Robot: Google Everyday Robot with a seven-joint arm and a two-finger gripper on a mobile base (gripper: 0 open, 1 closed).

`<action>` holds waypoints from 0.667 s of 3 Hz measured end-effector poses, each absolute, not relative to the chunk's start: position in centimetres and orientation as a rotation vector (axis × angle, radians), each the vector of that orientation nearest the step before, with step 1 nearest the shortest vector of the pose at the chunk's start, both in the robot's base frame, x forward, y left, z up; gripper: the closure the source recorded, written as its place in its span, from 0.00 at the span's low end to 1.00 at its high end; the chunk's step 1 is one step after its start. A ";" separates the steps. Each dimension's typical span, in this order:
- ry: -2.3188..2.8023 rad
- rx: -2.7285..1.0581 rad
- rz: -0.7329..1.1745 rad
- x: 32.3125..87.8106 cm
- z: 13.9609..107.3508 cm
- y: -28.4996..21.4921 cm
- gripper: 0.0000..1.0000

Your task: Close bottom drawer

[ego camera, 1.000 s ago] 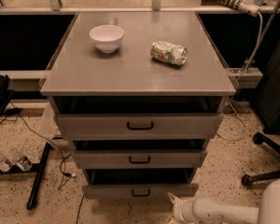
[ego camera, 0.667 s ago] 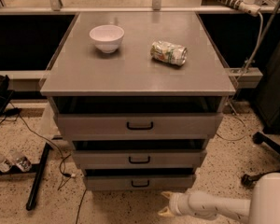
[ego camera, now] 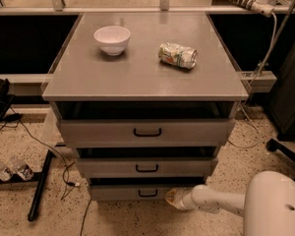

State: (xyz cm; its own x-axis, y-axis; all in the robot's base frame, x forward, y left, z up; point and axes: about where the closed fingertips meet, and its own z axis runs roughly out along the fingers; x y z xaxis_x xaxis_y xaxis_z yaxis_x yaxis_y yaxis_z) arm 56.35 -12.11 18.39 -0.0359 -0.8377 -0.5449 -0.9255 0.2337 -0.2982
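The bottom drawer (ego camera: 123, 192) is the lowest of three grey drawers in the cabinet, with a small black bar handle (ego camera: 148, 193). It stands slightly out, with a thin dark gap above its front. My gripper (ego camera: 171, 197) reaches in from the lower right on a white arm (ego camera: 221, 203). It is at the drawer front, just right of the handle, and seems to touch it.
The middle drawer (ego camera: 146, 167) and top drawer (ego camera: 146, 131) stand partly out above. A white bowl (ego camera: 112, 39) and a crushed can (ego camera: 177, 55) lie on the cabinet top. Cables and a black bar (ego camera: 39, 186) lie on the floor at left. A chair base (ego camera: 285, 149) stands at right.
The bottom drawer has slid further into the cabinet. My gripper has moved left and forward, to the drawer front.
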 end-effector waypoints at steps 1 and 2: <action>1.880 -1.612 0.172 56.7 18.5 -12.2 0.85; 1.880 -1.612 0.173 56.7 18.5 -12.2 0.62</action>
